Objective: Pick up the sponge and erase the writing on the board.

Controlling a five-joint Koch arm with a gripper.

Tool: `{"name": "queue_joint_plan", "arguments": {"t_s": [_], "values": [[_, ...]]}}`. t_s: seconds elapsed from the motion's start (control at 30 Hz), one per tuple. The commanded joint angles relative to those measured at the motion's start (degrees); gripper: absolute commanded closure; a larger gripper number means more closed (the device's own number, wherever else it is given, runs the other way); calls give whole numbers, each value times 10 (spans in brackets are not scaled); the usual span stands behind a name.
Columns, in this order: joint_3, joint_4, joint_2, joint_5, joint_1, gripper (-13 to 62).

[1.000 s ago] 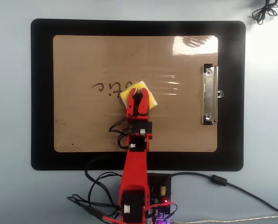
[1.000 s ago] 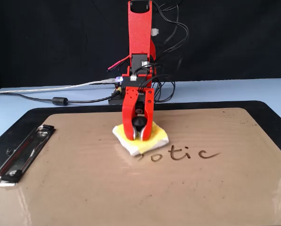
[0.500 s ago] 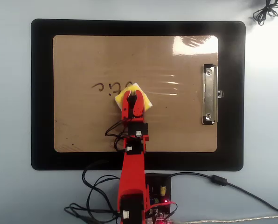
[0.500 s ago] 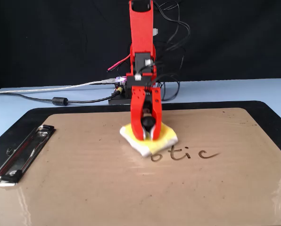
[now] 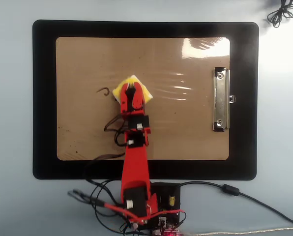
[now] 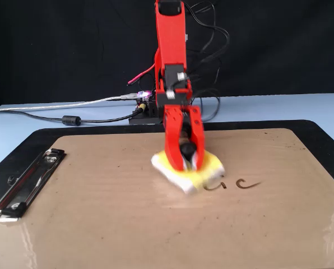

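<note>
Mid-wipe: gripper jaws pinching the sponge by its knob, flat on the board. Only 1 or 2 letters of writing left, so push on over those.

The yellow sponge lies flat near the centre of the tan board, with the remaining dark writing just beside it at 9 o'clock overhead.

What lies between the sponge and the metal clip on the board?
Nothing: in the overhead view, bare board with glare streaks runs from the sponge to the clip.
</note>
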Motion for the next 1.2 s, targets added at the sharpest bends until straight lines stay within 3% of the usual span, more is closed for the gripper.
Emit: {"name": "queue_joint_plan", "arguments": {"t_s": [0.0, 0.1, 0.23, 0.3, 0.43, 0.5, 0.73, 0.97, 1.03, 1.17], "values": [[-48, -1, -72, -12, -8, 574], [6, 1, -33, -14, -10, 574], [198, 4, 171, -18, -31, 574], [182, -3, 129, -16, -35, 574], [-33, -8, -72, -15, -30, 574], [-56, 0, -76, -16, -31, 574], [250, 6, 230, -19, -62, 574], [5, 16, -11, -17, -62, 574], [59, 28, 40, -17, -62, 574], [250, 57, 251, -18, -65, 574]]}}
